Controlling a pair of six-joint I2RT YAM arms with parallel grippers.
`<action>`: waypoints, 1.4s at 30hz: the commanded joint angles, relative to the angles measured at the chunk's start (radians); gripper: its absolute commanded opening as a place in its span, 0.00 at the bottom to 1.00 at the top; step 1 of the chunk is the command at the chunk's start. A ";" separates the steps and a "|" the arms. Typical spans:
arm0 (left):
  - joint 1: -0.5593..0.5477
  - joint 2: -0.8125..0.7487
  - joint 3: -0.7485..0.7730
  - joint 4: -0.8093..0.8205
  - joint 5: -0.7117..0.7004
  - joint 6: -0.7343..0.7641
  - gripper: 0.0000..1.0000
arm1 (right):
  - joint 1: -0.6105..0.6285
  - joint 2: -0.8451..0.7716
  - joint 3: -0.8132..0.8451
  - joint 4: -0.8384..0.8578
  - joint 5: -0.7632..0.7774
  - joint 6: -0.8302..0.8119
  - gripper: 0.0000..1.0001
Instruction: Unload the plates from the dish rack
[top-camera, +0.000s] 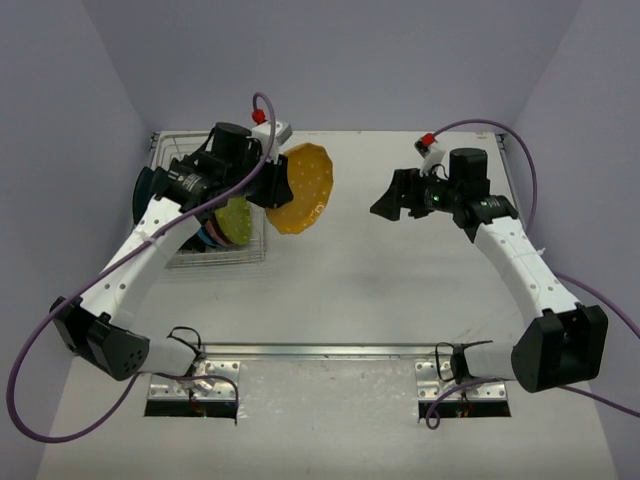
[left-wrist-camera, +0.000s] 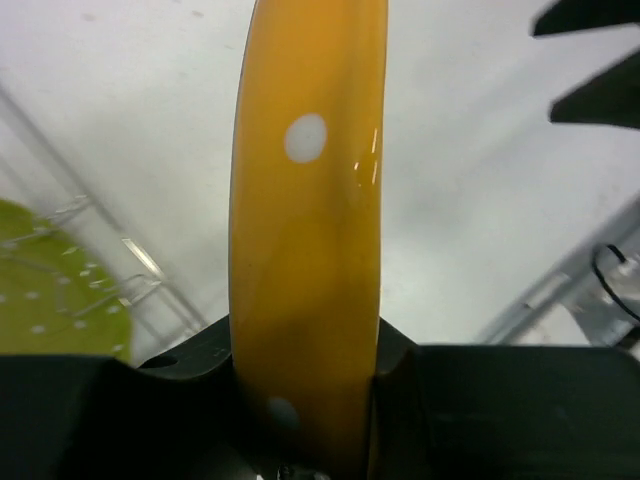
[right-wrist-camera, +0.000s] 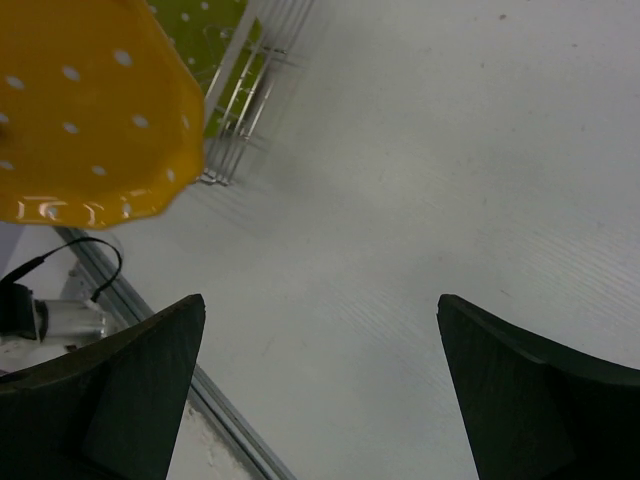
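Note:
My left gripper (top-camera: 272, 185) is shut on the rim of an orange dotted plate (top-camera: 302, 188) and holds it on edge in the air just right of the dish rack (top-camera: 215, 255). The left wrist view shows that plate (left-wrist-camera: 305, 200) edge-on between the jaws. The rack holds a yellow-green dotted plate (top-camera: 235, 218), pink and blue plates below it, and a dark teal plate (top-camera: 143, 190) at its left end. My right gripper (top-camera: 392, 203) is open and empty, raised to the right of the orange plate (right-wrist-camera: 80, 110), its jaws pointing at it.
The rack stands at the table's back left by the left wall. A metal rail (top-camera: 320, 351) runs along the near edge between the arm bases. The rack's corner (right-wrist-camera: 235, 120) shows in the right wrist view.

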 joint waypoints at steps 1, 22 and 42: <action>-0.001 0.011 -0.035 0.136 0.434 -0.070 0.00 | 0.004 -0.014 -0.008 0.165 -0.184 0.136 0.99; 0.075 0.135 -0.133 0.332 0.914 -0.199 0.00 | 0.083 0.196 0.008 0.297 -0.459 0.235 0.49; 0.224 0.093 -0.074 0.252 0.303 -0.118 1.00 | -0.002 0.346 0.061 0.309 -0.342 0.387 0.00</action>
